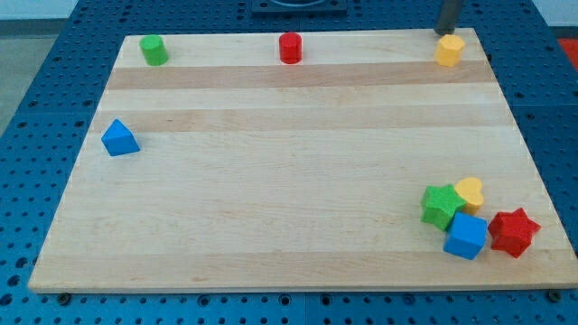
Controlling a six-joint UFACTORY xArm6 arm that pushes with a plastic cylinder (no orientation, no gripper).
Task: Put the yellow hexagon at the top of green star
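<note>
Hovering at the view's top right, my tip (445, 32) sits just behind the yellow hexagon (450, 50), touching it or nearly so; contact cannot be judged from here. Bare rod, nothing to spread or pinch, only a blunt end for pushing.

Yellow hexagon: far top-right corner of the wooden board (289, 181), close to the board's top edge.

Green star (440, 205): bottom right, well apart from the hexagon, packed in a cluster. Yellow heart (470, 191) touches it on the right, blue cube (466, 236) just below, red star (514, 231) further right.

Elsewhere: green cylinder (153, 50) top left, red cylinder (289, 47) top centre, blue triangle (119, 138) at the left edge. All far from the work.

Risks, as I judge them:
- A push slightly off the hexagon's centre would spin it or let it slip sideways past the rod.
- Overshooting on the run downward would ram the hexagon into the green star or yellow heart and scatter the cluster.
- Hexagon sits near the board's corner; a stray nudge rightward or upward could send it off.
</note>
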